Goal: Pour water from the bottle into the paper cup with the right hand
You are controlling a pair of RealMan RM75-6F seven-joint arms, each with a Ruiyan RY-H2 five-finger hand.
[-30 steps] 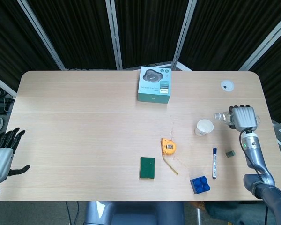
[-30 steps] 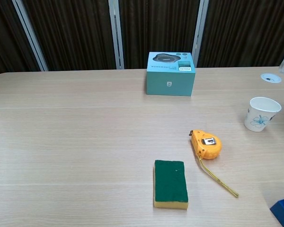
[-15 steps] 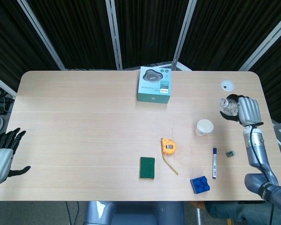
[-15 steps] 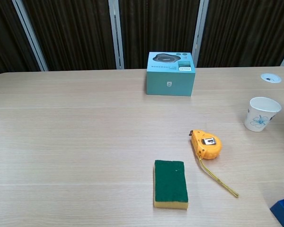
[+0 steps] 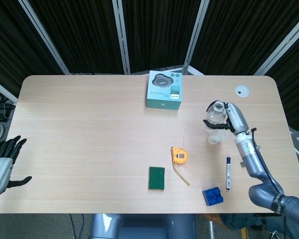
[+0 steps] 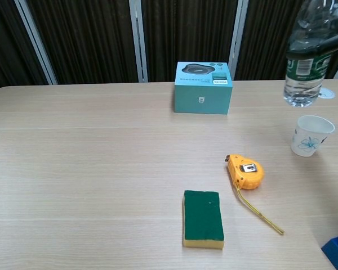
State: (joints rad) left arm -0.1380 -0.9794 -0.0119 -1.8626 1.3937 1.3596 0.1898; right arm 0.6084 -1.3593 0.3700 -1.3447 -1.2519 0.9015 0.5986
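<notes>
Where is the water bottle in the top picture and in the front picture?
Head view: the bottle is right of centre, held up by the right hand, just above the paper cup.
Chest view: the bottle hangs in the air at the top right corner, upright, above and a little left of the paper cup.
Shared landmark: the teal box at the far middle of the table.

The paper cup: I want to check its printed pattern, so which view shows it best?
The chest view: the paper cup stands unobstructed, side-on, its blue flower print visible, below the bottle. The head view looks down from above, where the bottle and the right robot hand partly cover the cup.
</notes>
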